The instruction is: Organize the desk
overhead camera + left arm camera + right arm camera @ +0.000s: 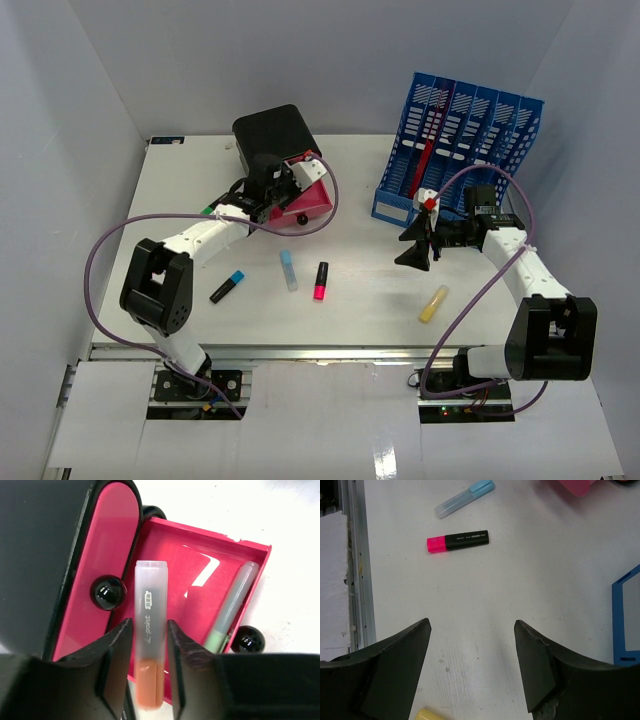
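White laminate is being shown across the desk [360, 320], which is filling the ctr of the top view. A metal rail [330, 352] is running along its lower edge, and pale grey walls [60, 100] are closing it in at left, right and back.

Writing: small print is being carried along the clear part of the orange highlighter [150, 595], w/ one word reading approx. "point"; the rest is too small. Print on the pink-and-black highlighter [457, 542] is being seen as a pale strip only, not legible.

L gripper [148, 630] is being held over the open pink drawer [200, 545] of the black drawer unit [272, 135], upper left of the top view. Its jaws are being shown narrowly apart w/ the orange highlighter standing btwn them; whether it is being gripped cannot be told. A green pen [235, 605] is lying along the drawer's front side.

R gripper [472, 630] is being held wide open, w/ nothing in it, above bare desk near the blue file rack [460, 130] at upper right.

Lower ctr of the desk, three more are lying apart: a blue-capped black highlighter [227, 287], a pale blue highlighter [288, 270] and a yellow highlighter [433, 304].
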{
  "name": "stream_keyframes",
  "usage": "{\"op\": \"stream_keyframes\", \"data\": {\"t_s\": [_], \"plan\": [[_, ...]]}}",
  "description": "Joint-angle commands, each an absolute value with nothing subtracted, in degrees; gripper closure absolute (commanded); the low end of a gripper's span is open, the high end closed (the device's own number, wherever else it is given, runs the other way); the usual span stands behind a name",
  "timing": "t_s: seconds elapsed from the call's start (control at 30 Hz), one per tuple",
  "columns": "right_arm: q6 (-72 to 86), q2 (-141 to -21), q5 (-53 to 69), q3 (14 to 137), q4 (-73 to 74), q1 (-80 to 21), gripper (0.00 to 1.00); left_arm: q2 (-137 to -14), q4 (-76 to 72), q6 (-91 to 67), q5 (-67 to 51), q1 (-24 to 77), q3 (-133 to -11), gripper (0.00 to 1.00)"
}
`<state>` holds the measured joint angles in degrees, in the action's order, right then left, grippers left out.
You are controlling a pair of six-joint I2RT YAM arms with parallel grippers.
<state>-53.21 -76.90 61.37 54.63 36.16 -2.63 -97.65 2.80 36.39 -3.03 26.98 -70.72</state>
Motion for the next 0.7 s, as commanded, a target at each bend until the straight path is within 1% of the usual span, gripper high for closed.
{"op": "stream_keyframes", "data": {"t_s": [0.0,0.03,0.1,0.17,0.3,0.37,0.4,0.47,0.5,0.57,0.6,0.67], "plan": [[-54.4,-77.3,62.2,55.9,37.4,-2.2,0.26,-96.8,-0.5,37.4,-4.0,27.2,-70.6,0.52],[-54.5,-77.3,62.2,56.0,37.4,-2.1,0.26,-97.1,-1.4,37.4,-3.8,27.2,-70.7,0.49],[-54.8,-77.3,62.3,56.0,37.7,-2.1,0.26,-97.9,-2.4,37.6,-3.2,27.2,-70.8,0.39],[-55.2,-77.3,62.4,56.1,38.1,-1.9,0.26,-98.6,-2.5,37.8,-2.7,27.2,-71.4,0.33],[-57.3,-76.9,62.6,56.1,40.2,-1.8,0.26,-97.5,-1.5,36.4,-3.4,27.2,-73.0,0.32],[-63.2,-77.0,62.6,56.5,45.3,-1.8,0.26,-95.7,-0.6,33.2,-5.9,27.2,-73.6,0.31],[-71.0,-77.2,62.2,57.0,50.6,-2.1,0.25,-93.8,-0.4,30.9,-7.9,27.3,-73.3,0.31],[-86.2,-77.3,59.6,57.3,58.5,-2.4,0.24,-89.0,-0.4,26.0,-11.8,27.3,-71.5,0.25],[-92.2,-77.2,57.5,56.9,60.8,-2.5,0.23,-84.8,-0.4,23.7,-13.1,27.2,-70.2,0.16],[-109.0,-76.0,48.5,54.7,65.5,-2.5,0.16,-79.6,-0.6,15.4,-13.1,27.2,-66.3,0.04],[-113.8,-75.1,45.1,54.0,66.4,-2.5,0.13,-76.1,0.3,12.6,-12.9,27.1,-64.9,0.02],[-120.2,-74.4,36.9,53.2,67.5,-2.5,0.08,-70.5,4.0,6.6,-12.2,26.9,-62.0,0.02]]}}
